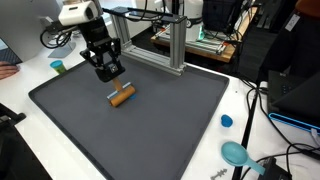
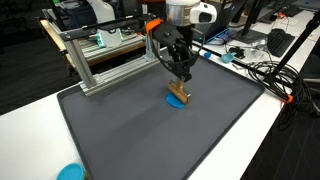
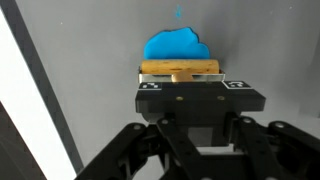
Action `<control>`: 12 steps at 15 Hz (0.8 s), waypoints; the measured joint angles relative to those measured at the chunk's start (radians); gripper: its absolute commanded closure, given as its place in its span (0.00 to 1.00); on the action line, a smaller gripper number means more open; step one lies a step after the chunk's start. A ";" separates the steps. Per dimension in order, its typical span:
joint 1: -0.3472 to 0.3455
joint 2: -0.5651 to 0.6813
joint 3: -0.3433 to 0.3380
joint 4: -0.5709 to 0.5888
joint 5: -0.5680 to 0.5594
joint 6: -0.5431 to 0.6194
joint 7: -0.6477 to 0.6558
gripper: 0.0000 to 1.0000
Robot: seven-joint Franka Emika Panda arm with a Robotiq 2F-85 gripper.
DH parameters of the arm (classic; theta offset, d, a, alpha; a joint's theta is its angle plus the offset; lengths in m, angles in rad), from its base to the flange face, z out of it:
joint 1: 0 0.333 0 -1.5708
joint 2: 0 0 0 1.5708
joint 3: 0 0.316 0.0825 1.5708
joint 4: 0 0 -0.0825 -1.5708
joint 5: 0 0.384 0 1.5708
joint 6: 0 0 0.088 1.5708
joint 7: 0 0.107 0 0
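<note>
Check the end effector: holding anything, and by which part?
A wooden roller, by its handle, it seems. The end effector holds it clear of the mat in an exterior view.

A robotics lab: an aluminium extrusion frame (image 1: 178,42) stands behind the fingers (image 1: 112,72), and loose cables (image 1: 268,112) sprawl well off to their side over the white bench (image 1: 238,100).

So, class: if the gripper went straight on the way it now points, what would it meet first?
Most likely the dark mat or the blue piece on it, beneath the wooden roller held in the downward-pointing gripper. How much gap remains is unclear.
</note>
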 measured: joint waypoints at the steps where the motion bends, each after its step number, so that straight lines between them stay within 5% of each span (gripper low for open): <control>1: 0.000 0.001 0.000 -0.003 0.000 0.008 0.002 0.79; 12: -0.006 0.025 -0.024 0.041 -0.066 -0.062 0.038 0.79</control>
